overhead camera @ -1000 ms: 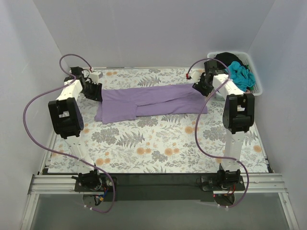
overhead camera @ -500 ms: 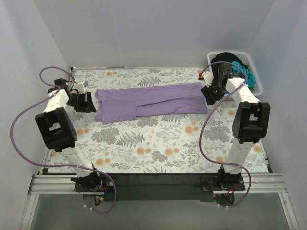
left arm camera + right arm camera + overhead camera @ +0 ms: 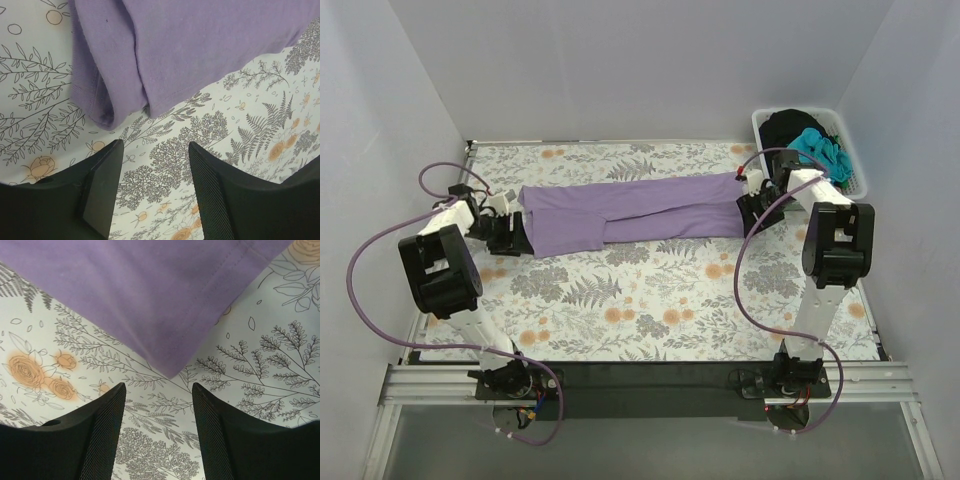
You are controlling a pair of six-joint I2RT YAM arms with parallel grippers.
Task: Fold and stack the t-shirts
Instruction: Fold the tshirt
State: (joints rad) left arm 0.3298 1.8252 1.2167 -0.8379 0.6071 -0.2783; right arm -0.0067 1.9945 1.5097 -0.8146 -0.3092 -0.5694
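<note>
The floral-covered table [image 3: 650, 300] carries a lavender t-shirt [image 3: 640, 212] and a white basket [image 3: 757, 120] at its far-right corner.

Room: back wall [image 3: 650, 60] plain pale grey-white, matte. left wall [image 3: 370, 150] and right wall [image 3: 920, 220] same colour, closing desk [image 3: 650, 335] in on three sides. Desk covered edge to edge by floral cloth [image 3: 620, 290]: grey ferns, orange roses on white; same print close up in both wrist views. black strip [image 3: 650, 371], then aluminium rail [image 3: 650, 386] along near edge. white basket [image 3: 861, 186] at far right corner, against right wall. Grey floor [image 3: 650, 445] below rail. Light even, diffuse; shadows faint.
</note>
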